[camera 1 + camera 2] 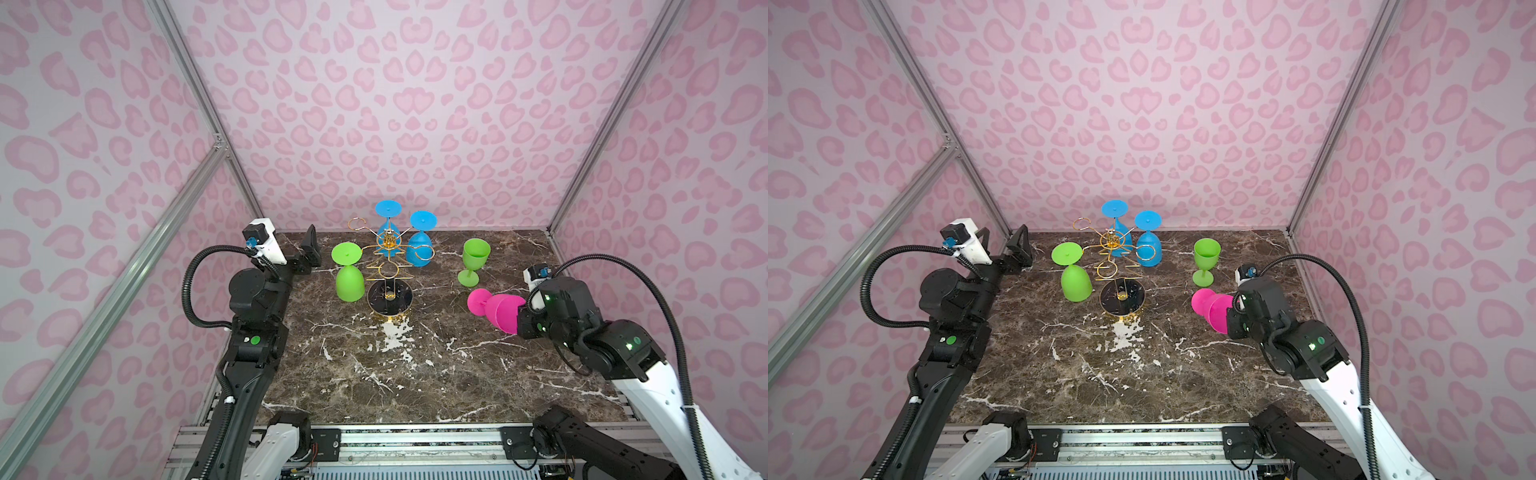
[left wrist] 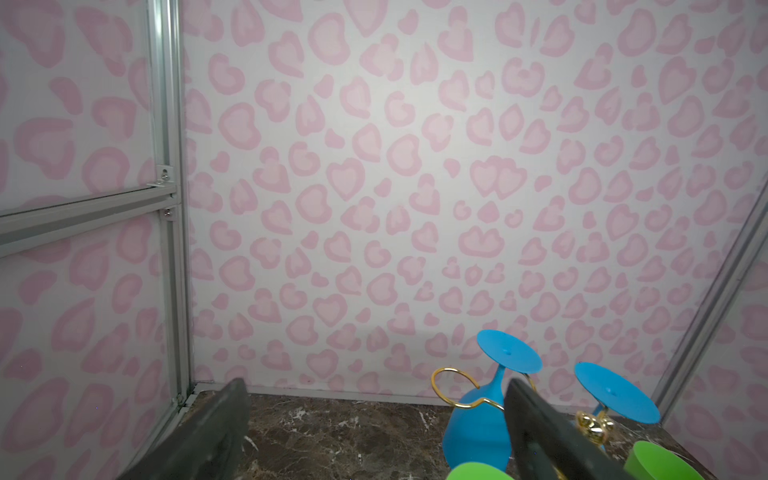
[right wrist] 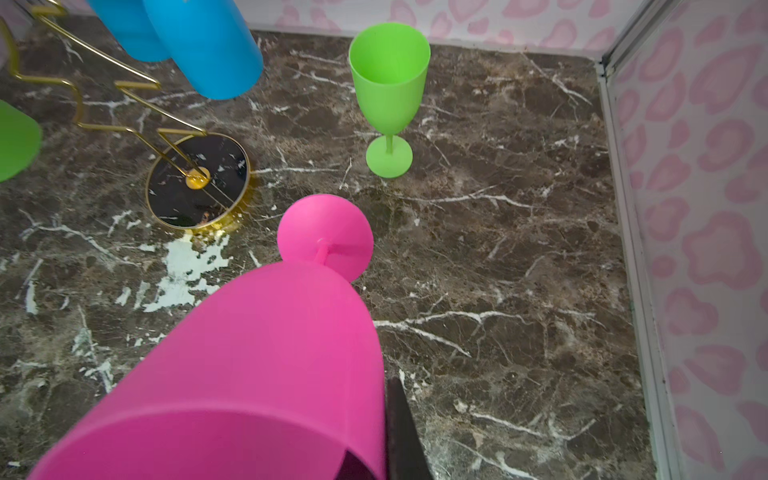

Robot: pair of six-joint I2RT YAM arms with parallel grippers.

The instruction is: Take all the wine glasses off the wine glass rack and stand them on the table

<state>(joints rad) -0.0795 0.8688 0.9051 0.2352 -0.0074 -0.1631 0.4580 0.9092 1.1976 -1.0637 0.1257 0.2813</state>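
Standing green glass [image 1: 476, 255] near pink glass [image 1: 500, 309]; rack [image 1: 388, 298] further left

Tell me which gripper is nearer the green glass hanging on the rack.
Left. The left gripper stands open just beside the hanging green glass; the right gripper, shut on the pink glass, is beyond the rack.

The wine glass rack [image 1: 1121, 299] stands on the marble table [image 1: 1142, 374], holding an inverted green glass [image 1: 1076, 283] at its left and two blue glasses [image 1: 1148, 249] behind. An upright green glass [image 1: 1206, 255] stands to its right. The right gripper [image 1: 1230, 319] clamps a tilted pink wine glass [image 1: 1212, 307]; the left gripper [image 1: 1003, 245] hangs spread beside the rack.
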